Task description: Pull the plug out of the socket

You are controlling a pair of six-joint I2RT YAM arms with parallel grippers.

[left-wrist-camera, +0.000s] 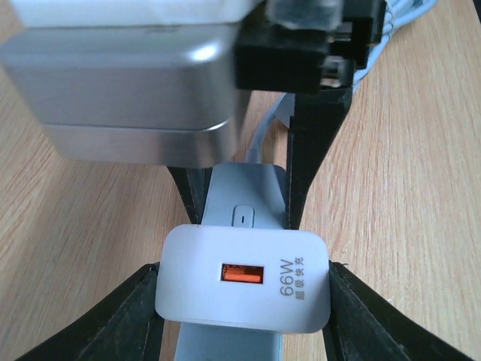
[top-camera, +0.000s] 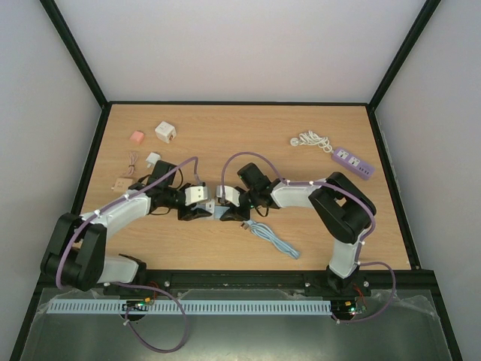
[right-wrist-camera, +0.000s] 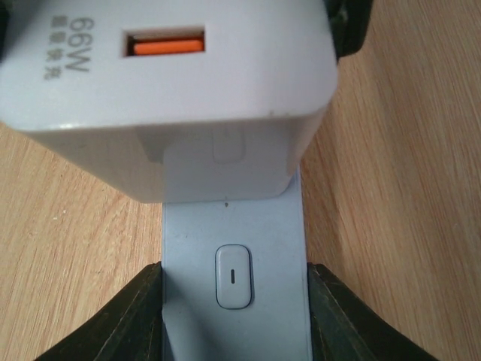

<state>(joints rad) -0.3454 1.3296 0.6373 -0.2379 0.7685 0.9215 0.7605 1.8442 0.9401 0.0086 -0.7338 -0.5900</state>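
Note:
The plug is a white 66W charger with an orange USB port. It sits on a pale blue-grey power strip, the socket, and its pins are hidden. My left gripper is shut on the charger, one black finger against each side. My right gripper is shut on the strip beside its switch button, with the charger just ahead of it. In the top view both grippers, left and right, meet over the strip at mid-table.
The strip's blue cable runs toward the near right. A purple power strip and a coiled white cable lie at the back right. A white cube adapter, a pink block and a small white charger lie at the back left.

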